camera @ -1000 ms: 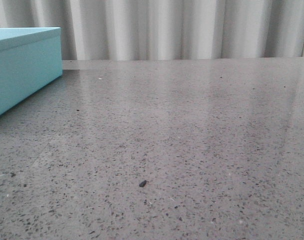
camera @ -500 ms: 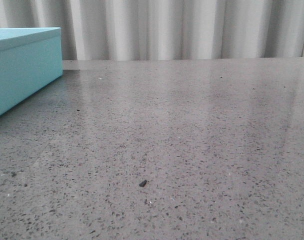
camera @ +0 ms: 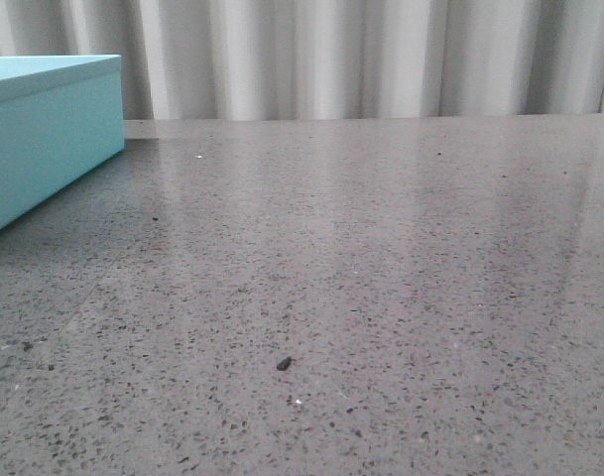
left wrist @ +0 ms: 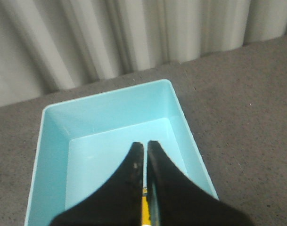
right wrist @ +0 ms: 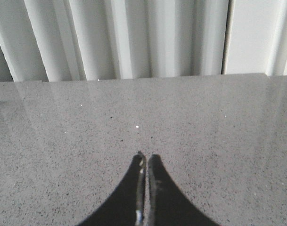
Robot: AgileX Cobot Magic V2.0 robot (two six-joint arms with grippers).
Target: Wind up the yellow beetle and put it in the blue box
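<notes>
The blue box point(camera: 46, 134) stands at the far left of the table in the front view. In the left wrist view it is open and seen from above, its inner wall point(left wrist: 110, 106) pale turquoise. My left gripper point(left wrist: 145, 144) hangs over the box's inside with its jaws shut. A thin yellow sliver point(left wrist: 144, 208) shows through the narrow gap low between the fingers; I cannot tell if it is the yellow beetle, which otherwise shows in no view. My right gripper point(right wrist: 146, 155) is shut and empty above bare grey table. Neither gripper shows in the front view.
The speckled grey tabletop point(camera: 381, 258) runs back to a pale pleated curtain point(camera: 331, 55). A small dark speck point(camera: 283, 364) lies near the front middle of the table.
</notes>
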